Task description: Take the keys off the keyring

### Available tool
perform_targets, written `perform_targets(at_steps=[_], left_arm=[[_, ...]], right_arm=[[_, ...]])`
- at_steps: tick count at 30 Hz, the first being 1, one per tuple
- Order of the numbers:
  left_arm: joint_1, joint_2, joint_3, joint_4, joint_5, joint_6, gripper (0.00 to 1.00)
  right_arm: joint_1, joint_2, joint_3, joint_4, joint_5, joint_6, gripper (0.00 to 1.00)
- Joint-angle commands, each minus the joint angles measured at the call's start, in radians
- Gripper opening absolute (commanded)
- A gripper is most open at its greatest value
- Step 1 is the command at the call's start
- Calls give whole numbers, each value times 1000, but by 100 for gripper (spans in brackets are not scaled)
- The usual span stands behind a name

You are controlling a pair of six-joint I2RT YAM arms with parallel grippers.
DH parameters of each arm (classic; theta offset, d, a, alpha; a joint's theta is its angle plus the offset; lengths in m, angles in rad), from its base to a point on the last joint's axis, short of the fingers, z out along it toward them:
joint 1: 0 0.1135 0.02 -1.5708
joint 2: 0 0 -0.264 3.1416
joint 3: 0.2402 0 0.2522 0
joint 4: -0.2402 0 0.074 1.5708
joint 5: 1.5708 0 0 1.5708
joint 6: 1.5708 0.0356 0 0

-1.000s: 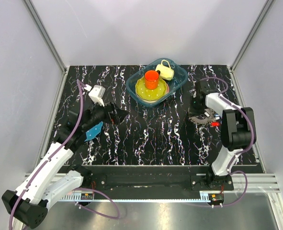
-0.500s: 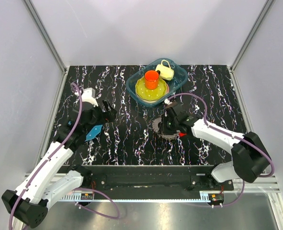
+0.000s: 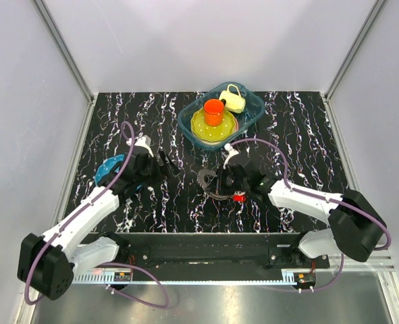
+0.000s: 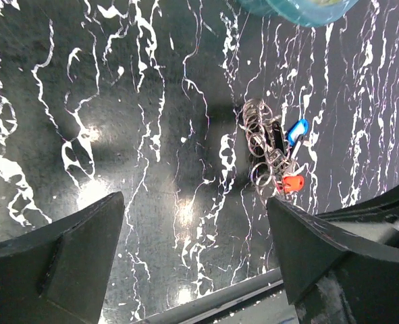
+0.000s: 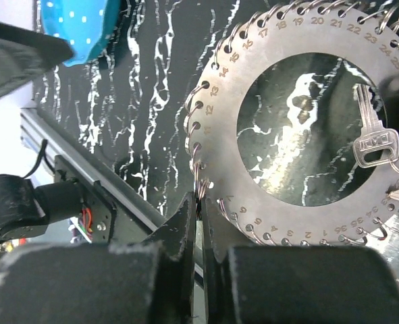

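The keyring (image 5: pixel 253 196) is a flat grey metal ring with numbered holes, fringed with small wire loops. A silver key (image 5: pixel 373 138) hangs inside it. My right gripper (image 5: pixel 202 202) is shut on the ring's edge at a wire loop. From above, the right gripper (image 3: pixel 218 181) holds the keyring (image 3: pixel 209 181) at the table's middle, with a red key head (image 3: pixel 238 198) beside it. My left gripper (image 3: pixel 165 164) is open and empty, left of the keyring. In the left wrist view it (image 4: pixel 194 201) faces the keys (image 4: pixel 270 145), with blue (image 4: pixel 297 129) and red (image 4: pixel 291 183) heads.
A teal basin (image 3: pixel 253 106) at the back holds a yellow plate, an orange cup and a yellow mug. A blue dotted disc (image 3: pixel 108 169) lies by the left arm and shows in the right wrist view (image 5: pixel 77 27). The table's front rail (image 4: pixel 219 300) is close.
My right gripper has carried the keyring left from the right side to the table's middle. My left gripper has swung right and forward toward it. The blue disc now lies further left.
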Motion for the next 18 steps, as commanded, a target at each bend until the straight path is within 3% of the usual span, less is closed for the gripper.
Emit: perform_targets(at_steps=[1,10,18], left_arm=[[-16,52,-16,132,95,-59,88],[-71,183,-10,236,122,-104,88],[-128,305,26,265,115,-101,80]], right_arm=[[26,-38,-35,207,-49,43,6],[34,-38,-72,278,-75,40,6],[35,-29,-83,310,-87,34,7]])
